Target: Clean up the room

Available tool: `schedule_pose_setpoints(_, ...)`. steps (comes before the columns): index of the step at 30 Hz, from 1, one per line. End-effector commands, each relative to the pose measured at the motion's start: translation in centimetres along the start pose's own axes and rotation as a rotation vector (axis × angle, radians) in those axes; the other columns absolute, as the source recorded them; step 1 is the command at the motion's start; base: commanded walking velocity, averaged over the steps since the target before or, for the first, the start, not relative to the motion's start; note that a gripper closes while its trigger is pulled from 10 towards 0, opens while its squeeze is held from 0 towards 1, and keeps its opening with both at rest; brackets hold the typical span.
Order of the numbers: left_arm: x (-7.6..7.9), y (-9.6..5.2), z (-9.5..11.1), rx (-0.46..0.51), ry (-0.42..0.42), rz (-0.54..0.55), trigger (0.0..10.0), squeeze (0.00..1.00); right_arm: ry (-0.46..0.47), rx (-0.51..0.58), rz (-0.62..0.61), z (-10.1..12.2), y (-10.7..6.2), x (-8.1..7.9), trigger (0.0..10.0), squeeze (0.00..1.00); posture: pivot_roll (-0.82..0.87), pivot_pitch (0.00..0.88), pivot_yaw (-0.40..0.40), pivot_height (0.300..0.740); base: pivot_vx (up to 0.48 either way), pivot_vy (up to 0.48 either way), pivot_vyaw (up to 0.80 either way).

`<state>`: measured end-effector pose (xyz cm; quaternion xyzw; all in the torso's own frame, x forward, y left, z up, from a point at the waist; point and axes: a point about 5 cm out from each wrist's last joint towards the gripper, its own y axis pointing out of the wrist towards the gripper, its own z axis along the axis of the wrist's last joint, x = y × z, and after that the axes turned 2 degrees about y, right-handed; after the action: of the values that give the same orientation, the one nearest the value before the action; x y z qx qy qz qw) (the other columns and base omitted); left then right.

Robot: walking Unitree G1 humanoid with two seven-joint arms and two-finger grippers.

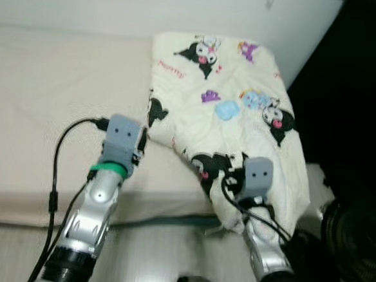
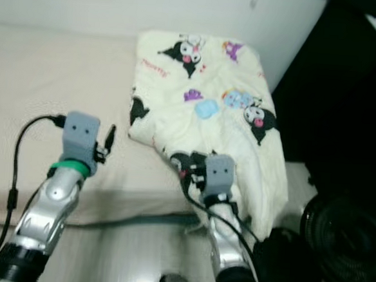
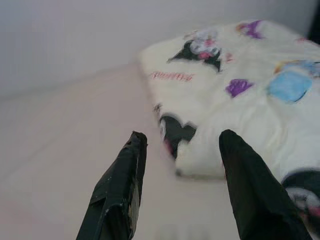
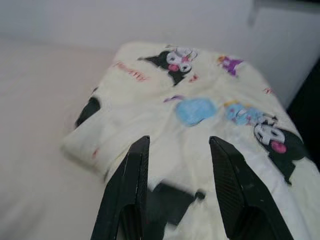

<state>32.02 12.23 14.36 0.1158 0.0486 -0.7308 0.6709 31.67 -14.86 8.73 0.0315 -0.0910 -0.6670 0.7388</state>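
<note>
Blanket (image 1: pixel 232 112) lies folded on bed (image 1: pixel 42 105), long axis running away from robot. Right gripper (image 4: pixel 175 195) is held over it, left gripper (image 3: pixel 180 185) beside its edge; both spread, empty.

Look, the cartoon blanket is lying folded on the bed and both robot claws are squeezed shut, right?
Not quite. The blanket does lie folded on the bed, but both claws are open: the wrist views show the left gripper and right gripper with fingers spread apart.

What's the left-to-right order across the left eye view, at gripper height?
Bare mattress → left gripper → cartoon-print blanket → right gripper, over the blanket's near edge → dark fan at the far right.
</note>
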Motion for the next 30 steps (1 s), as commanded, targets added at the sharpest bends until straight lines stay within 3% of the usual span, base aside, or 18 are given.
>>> schedule_pose_setpoints(1, 0.3, -0.1, -0.3, -0.008, 0.002, -0.015, 10.0, 0.00, 0.000, -0.012, -0.007, -0.3, -0.2, 0.1, 10.0, 0.00, -0.07, 0.067, 0.035, 0.740, 0.450, 0.000, 0.00)
schedule_pose_setpoints(6, 0.3, -0.1, -0.3, -0.010, 0.000, -0.014, 10.0, 0.00, 0.000, -0.012, -0.006, -0.3, -0.2, 0.1, 10.0, 0.00, -0.07, 0.067, 0.036, 0.740, 0.420, 0.000, 0.00)
schedule_pose_setpoints(25, 1.4, -0.7, -0.9, -0.028, -0.001, -0.092, 10.0, 0.00, 0.007, -0.029, -0.036, -0.6, -0.4, 0.6, 10.0, 0.00, -0.08, 0.069, 0.039, 0.740, 0.000, 0.000, 0.00)
schedule_pose_setpoints(30, 1.4, -0.6, -1.0, -0.034, -0.003, -0.086, 10.0, 0.00, 0.005, -0.031, -0.035, -0.7, -0.4, 0.5, 10.0, 0.00, -0.08, 0.068, 0.040, 0.715, 0.000, 0.000, 0.00)
